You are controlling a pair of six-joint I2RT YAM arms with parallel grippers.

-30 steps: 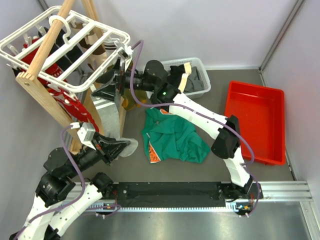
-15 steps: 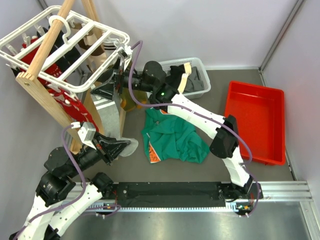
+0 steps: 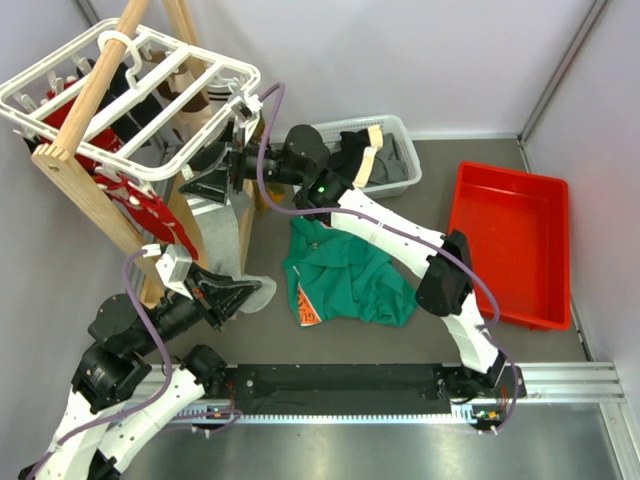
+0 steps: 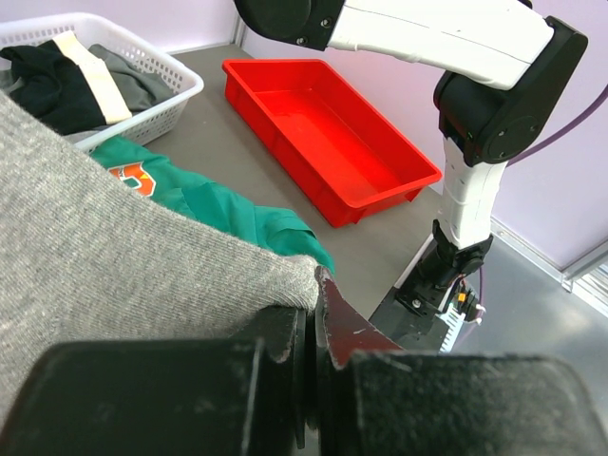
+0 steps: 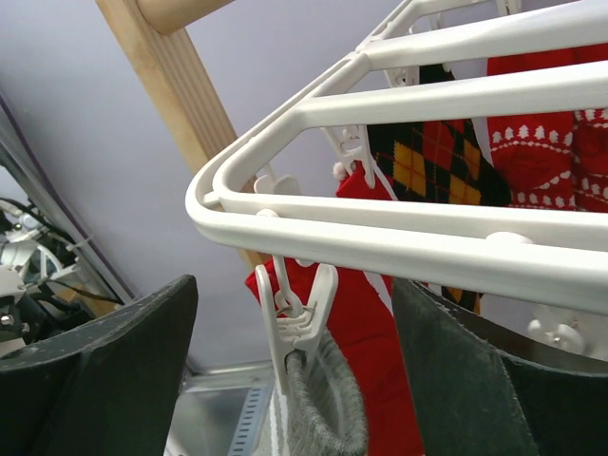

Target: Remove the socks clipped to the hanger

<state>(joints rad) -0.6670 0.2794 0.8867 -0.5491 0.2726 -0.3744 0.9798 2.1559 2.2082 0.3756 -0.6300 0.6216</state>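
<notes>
Since a second ago: right arm has pushed further left, in under the hanger's corner; its jaws have begun to narrow. Left arm unchanged.

Right gripper (image 5: pixel 294 294): released, fingers (image 5: pixel 104 370) standing wide either side of one clip (image 5: pixel 296 318), touching neither it nor the fabric. The clip hangs from the near corner rail of the hanger (image 5: pixel 380 237) and bites the cuff of the grey sock (image 5: pixel 328 408).

Left gripper (image 4: pixel 312 328): clenched on the lower end of the same grey sock, fabric pinched between the jaws. In the top view the sock runs down from the corner clip to that gripper, low beside the rack (image 3: pixel 85 190).

Beyond the clip: red socks (image 5: pixel 366 313) and a black-and-yellow argyle sock (image 5: pixel 437 161), all clipped on. Hanger hooked over the rack's top bar. On the table, well apart: shirt (image 3: pixel 350 275), basket (image 3: pixel 400 130), tray (image 3: pixel 515 240).

Step in hand, as I judge it: freeing the grey sock, with one arm holding the sock and the other lining up on its clip. No sock looks freed yet; most of the task remains.

Next move calls for: right jaws closing squarely on the clip's upper levers, not on the cuff, so that it opens. Then a downward draw by the left. Risk: the hanger swings on its hook and the clip slips out from between the fingers.
</notes>
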